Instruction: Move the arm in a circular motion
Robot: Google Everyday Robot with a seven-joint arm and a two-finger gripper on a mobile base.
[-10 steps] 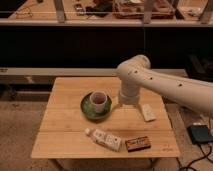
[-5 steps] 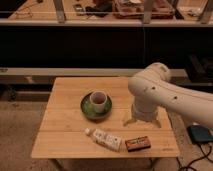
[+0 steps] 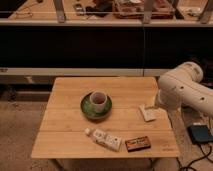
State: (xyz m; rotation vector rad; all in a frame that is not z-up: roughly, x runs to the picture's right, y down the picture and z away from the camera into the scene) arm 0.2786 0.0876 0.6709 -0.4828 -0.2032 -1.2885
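The arm (image 3: 181, 92) is a thick glossy white tube with small dark dots. It reaches in from the right edge of the camera view, and its rounded elbow hangs over the right end of the wooden table (image 3: 65, 125). My gripper shows only in part; the arm's bulky segments cover most of what lies past the elbow. The arm's lowest visible part stands just right of a small white packet (image 3: 147, 113) lying on the table.
A green plate (image 3: 86, 111) holding a white cup (image 3: 98, 101) sits mid-table. Near the front edge lie a white tube-like pack (image 3: 105, 139) and a dark orange packet (image 3: 136, 144). A dark box (image 3: 200, 133) with cables lies on the floor at right. A dark counter runs behind the table.
The arm has swung to the right, from over the table beside the cup to the table's right end. The objects on the table have stayed put.
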